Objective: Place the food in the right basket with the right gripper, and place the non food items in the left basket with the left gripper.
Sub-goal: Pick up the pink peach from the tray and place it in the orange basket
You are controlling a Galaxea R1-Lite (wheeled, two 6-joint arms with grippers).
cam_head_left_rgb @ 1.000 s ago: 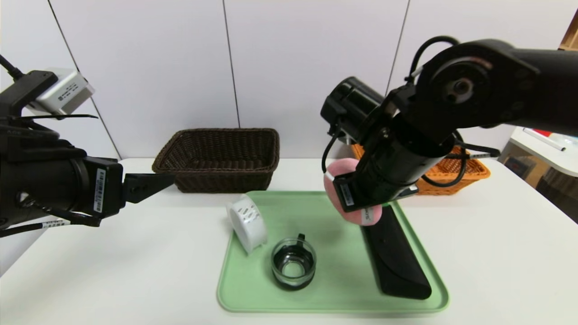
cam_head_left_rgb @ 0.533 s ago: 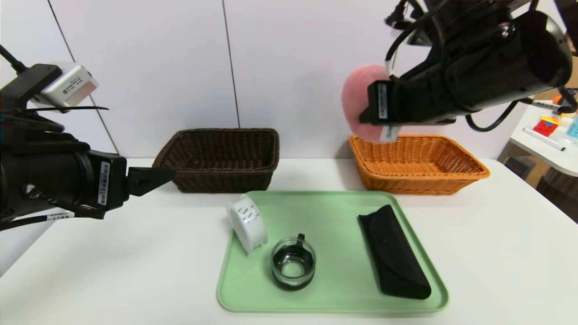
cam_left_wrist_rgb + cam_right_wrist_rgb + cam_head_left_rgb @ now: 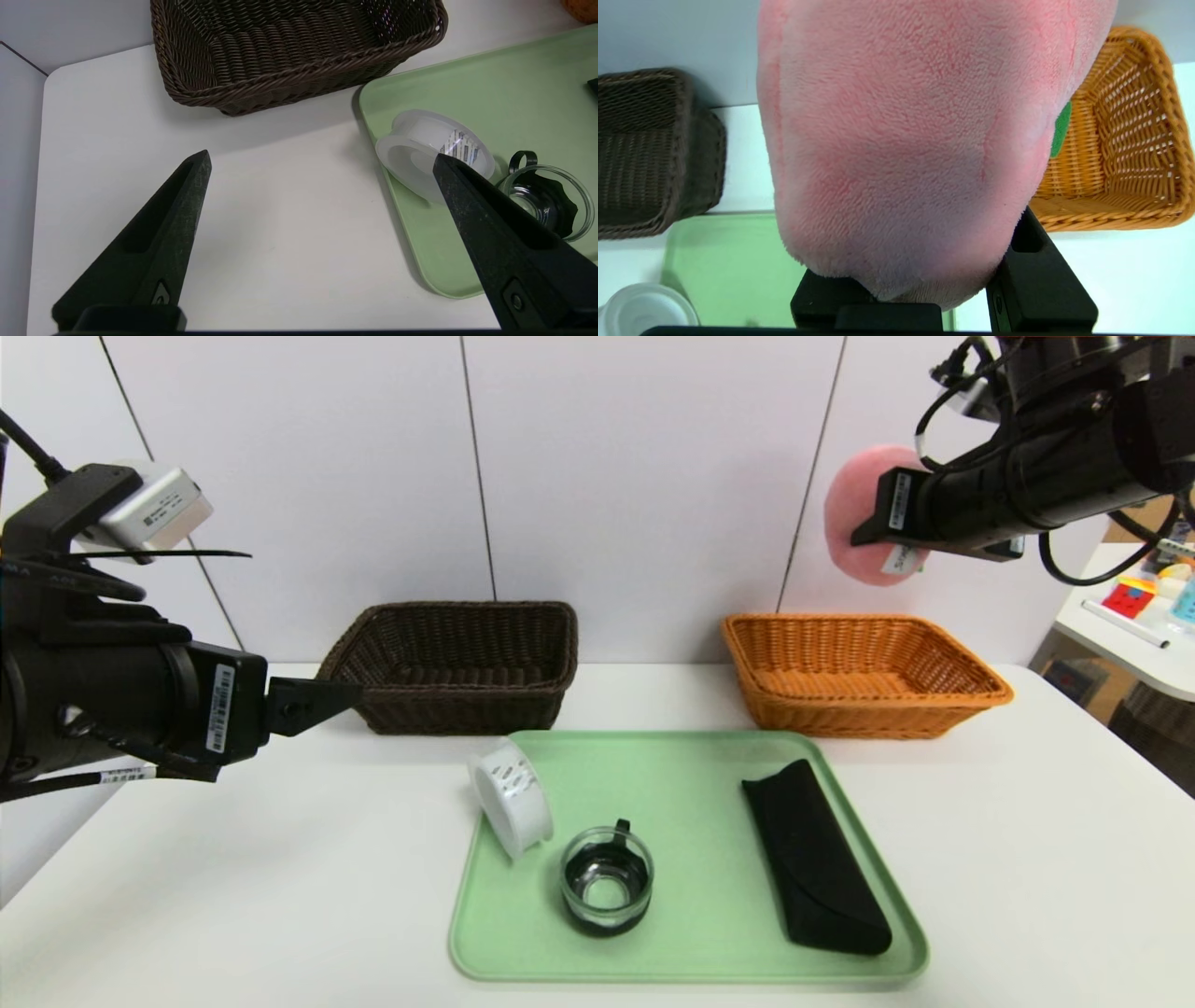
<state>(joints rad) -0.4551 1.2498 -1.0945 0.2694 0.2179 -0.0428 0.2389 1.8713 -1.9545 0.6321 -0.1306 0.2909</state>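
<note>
My right gripper (image 3: 864, 527) is shut on the pink plush peach (image 3: 854, 513), high in the air above the orange-tan right basket (image 3: 864, 674). In the right wrist view the peach (image 3: 915, 140) fills the space between the black fingers (image 3: 1036, 280). On the green tray (image 3: 691, 943) stand a white ribbed spool (image 3: 509, 795), a small glass cup with a black handle (image 3: 606, 881) and a long black soft case (image 3: 814, 857). My left gripper (image 3: 322, 702) hovers open at the left, short of the dark brown left basket (image 3: 455, 663); between its fingers (image 3: 177, 219) lies bare table.
The white table's front and left edges lie near the tray and the left arm. A side table (image 3: 1134, 635) with small coloured items stands at the far right. A white wall runs close behind both baskets.
My right gripper has lifted the peach off the tray and carried it up and rightward, to a spot over the orange basket. The left gripper has barely shifted.
</note>
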